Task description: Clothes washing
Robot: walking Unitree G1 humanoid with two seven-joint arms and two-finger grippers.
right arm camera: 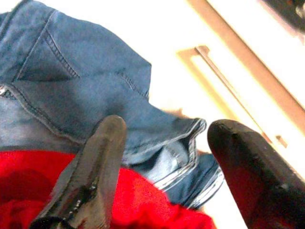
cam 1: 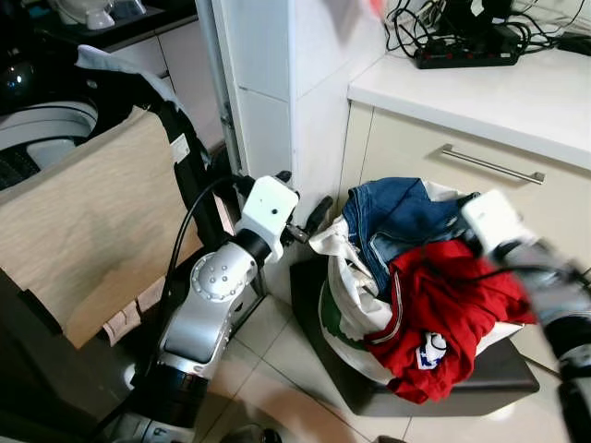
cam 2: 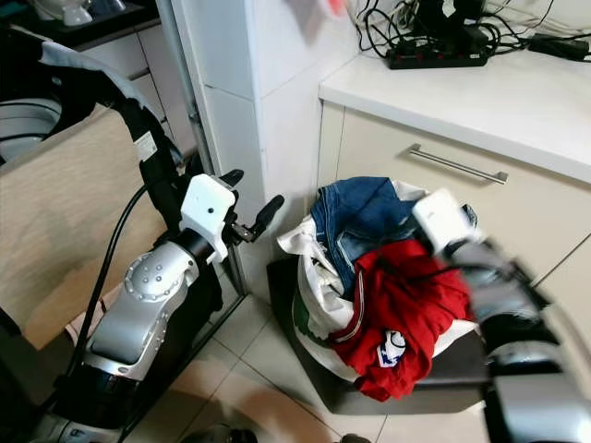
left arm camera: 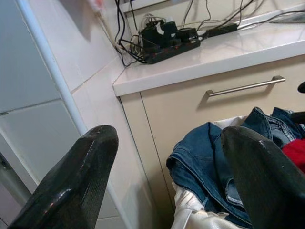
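Beige fabric (cam 1: 88,212) is lying over a dark frame at far left, a top-loading washer (cam 1: 42,129) sitting behind it. The left gripper (cam 1: 300,208) is hovering beside the white tiled pillar (cam 1: 277,83), fingers spread wide with nothing between them, pointing toward the laundry pile. In the left wrist view the two black fingers (left arm camera: 76,176) are standing well apart, framing the cabinet and the denim.

Middle: a white laundry basket (cam 1: 346,318) is sitting on a dark low stand (cam 1: 480,374) on the tiled floor (cam 1: 277,369), just in front of the cream cabinet (cam 1: 416,152) with a metal handle (cam 1: 491,164). Blue jeans (cam 1: 392,217) are lying on top at the back of the pile, a red garment (cam 1: 439,309) with a white-and-blue logo is spilling over the front edge.

Right: the right gripper (right arm camera: 167,162) is reaching into the pile, blurred in the head views. Its wrist view is showing both fingers (right arm camera: 93,176) parted, just above the jeans' edge and red cloth, gripping nothing.

On the white countertop (cam 1: 499,92), a black power strip (cam 1: 466,55) with tangled cables is resting.
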